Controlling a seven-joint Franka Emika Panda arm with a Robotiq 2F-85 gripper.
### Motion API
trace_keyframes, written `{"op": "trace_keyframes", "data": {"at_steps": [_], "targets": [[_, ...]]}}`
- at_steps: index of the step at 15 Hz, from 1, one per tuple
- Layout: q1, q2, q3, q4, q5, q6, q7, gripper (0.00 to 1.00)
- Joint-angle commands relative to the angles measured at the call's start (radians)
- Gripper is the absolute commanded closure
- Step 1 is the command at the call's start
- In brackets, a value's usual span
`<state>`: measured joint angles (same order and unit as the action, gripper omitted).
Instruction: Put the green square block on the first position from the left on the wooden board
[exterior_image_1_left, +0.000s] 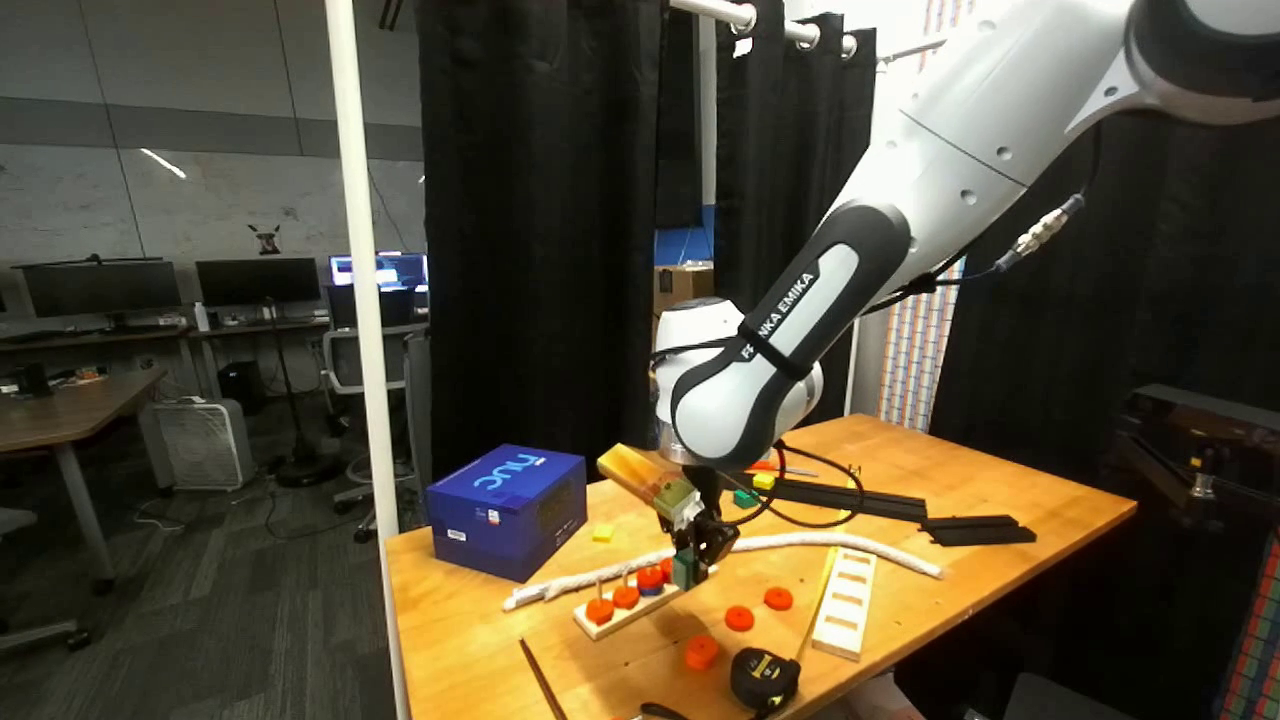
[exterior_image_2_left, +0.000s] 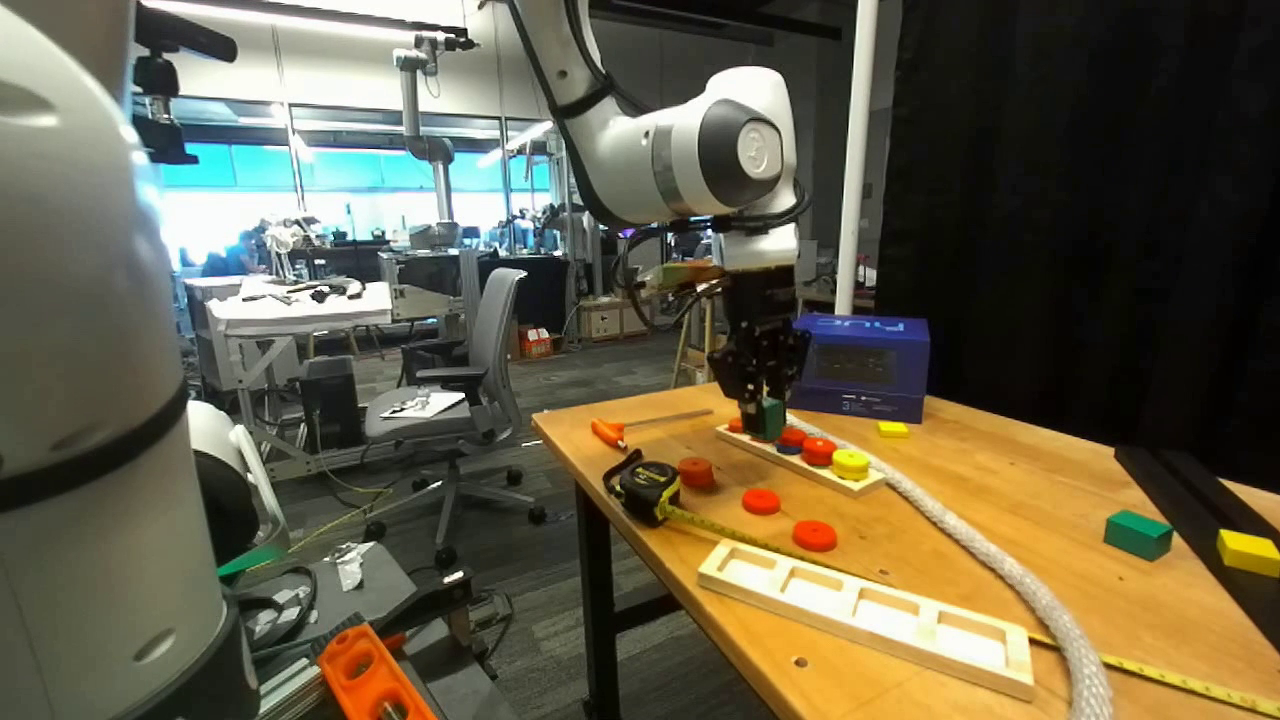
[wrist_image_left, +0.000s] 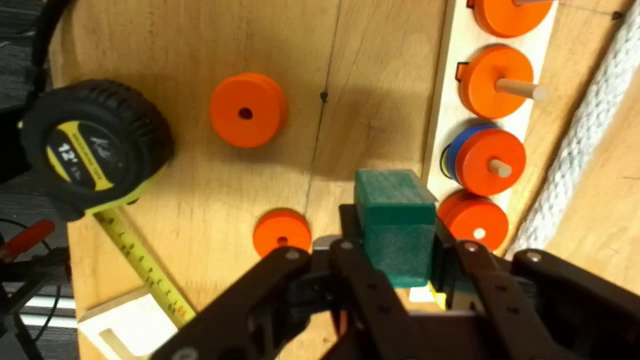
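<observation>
My gripper (wrist_image_left: 396, 230) is shut on a green block (wrist_image_left: 397, 245), with one finger on each of its sides. In both exterior views the gripper (exterior_image_1_left: 697, 558) (exterior_image_2_left: 765, 408) points down with the green block (exterior_image_1_left: 685, 570) (exterior_image_2_left: 769, 419) at its tips. The block is beside the peg board; its height above the table is hard to tell. The pale wooden board (exterior_image_1_left: 832, 636) with several rectangular recesses lies near the table edge, also seen in an exterior view (exterior_image_2_left: 880, 640). Its recesses look unfilled. Only its corner (wrist_image_left: 120, 325) shows in the wrist view.
A peg board (exterior_image_1_left: 607, 628) bears upright pegs and rings. Loose orange discs (exterior_image_2_left: 814, 535), a tape measure (exterior_image_1_left: 764, 678) with its tape out, a white rope (exterior_image_2_left: 985, 550), and a blue box (exterior_image_1_left: 510, 515) lie around. Another green block (exterior_image_2_left: 1138, 536) sits by black rails (exterior_image_1_left: 850, 495).
</observation>
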<state>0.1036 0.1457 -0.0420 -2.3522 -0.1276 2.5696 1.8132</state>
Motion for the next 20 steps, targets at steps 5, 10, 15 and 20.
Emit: {"op": "trace_keyframes", "data": {"at_steps": [5,10,15,20], "targets": [[-0.101,-0.211,-0.011,-0.069,0.032,-0.112,-0.282,0.84],[-0.156,-0.278,-0.024,-0.105,0.092,-0.197,-0.493,0.84],[-0.182,-0.315,-0.026,-0.150,0.154,-0.238,-0.593,0.84],[-0.211,-0.323,-0.036,-0.193,0.187,-0.231,-0.648,0.84]]}}
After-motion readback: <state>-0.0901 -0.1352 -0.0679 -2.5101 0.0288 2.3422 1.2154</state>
